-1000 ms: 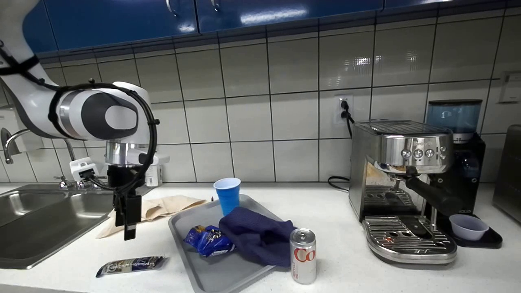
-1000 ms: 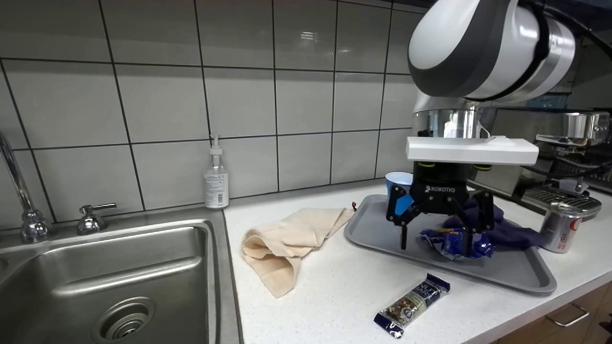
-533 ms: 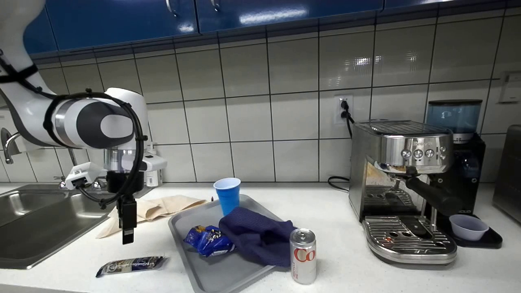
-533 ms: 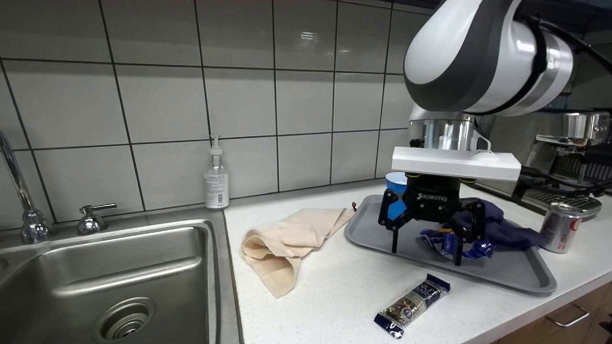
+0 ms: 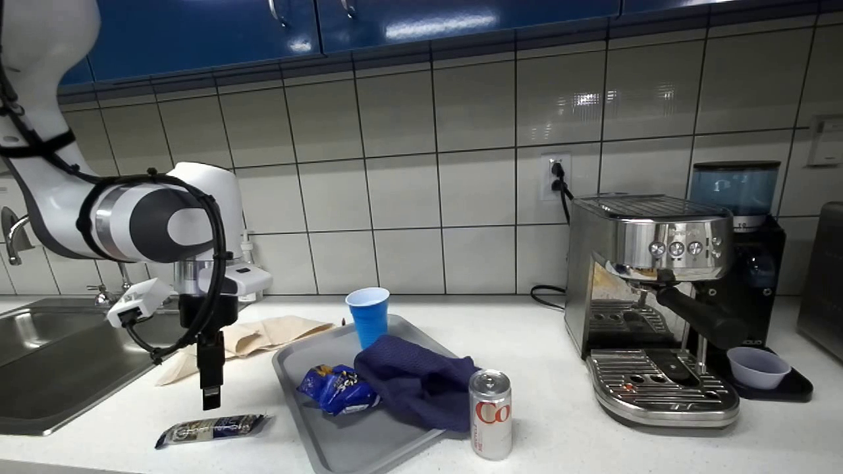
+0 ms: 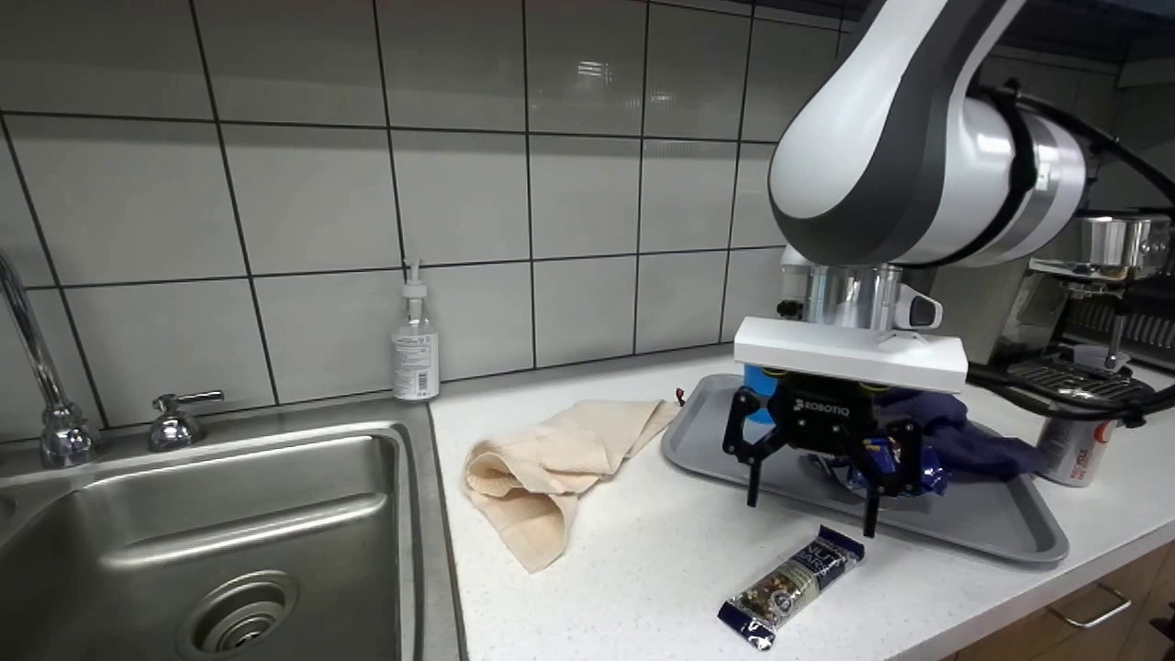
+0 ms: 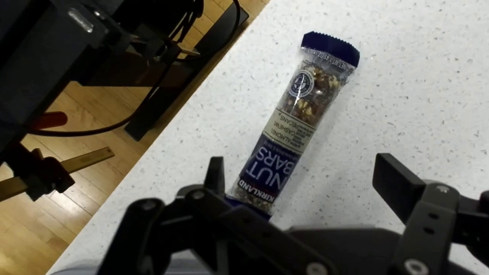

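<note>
Spread claw (image 6: 811,516) above the counter (image 7: 420,95), near the bar (image 7: 290,137)

The bar lies flat on the counter, outside the tray (image 5: 355,441); resting on a broad side probably keeps it from rolling. The claw points straight down, its two fingers (image 7: 214,175) well apart and gripping nothing, a gap that looks ample for the bar's width. In the wrist view the bar slants, one end passing behind a finger.

With its raised edge, the tray likely holds its load together: an upright cup (image 5: 369,316), a crumpled pouch (image 5: 339,390), and the purple cloth (image 5: 421,382), which spills over that edge toward the can (image 5: 490,421). Whether cloth and can touch is hard to tell. The can stands steady on its own base. The tan cloth (image 6: 574,459) lies loosely rumpled between sink (image 6: 431,532) and tray.
</note>
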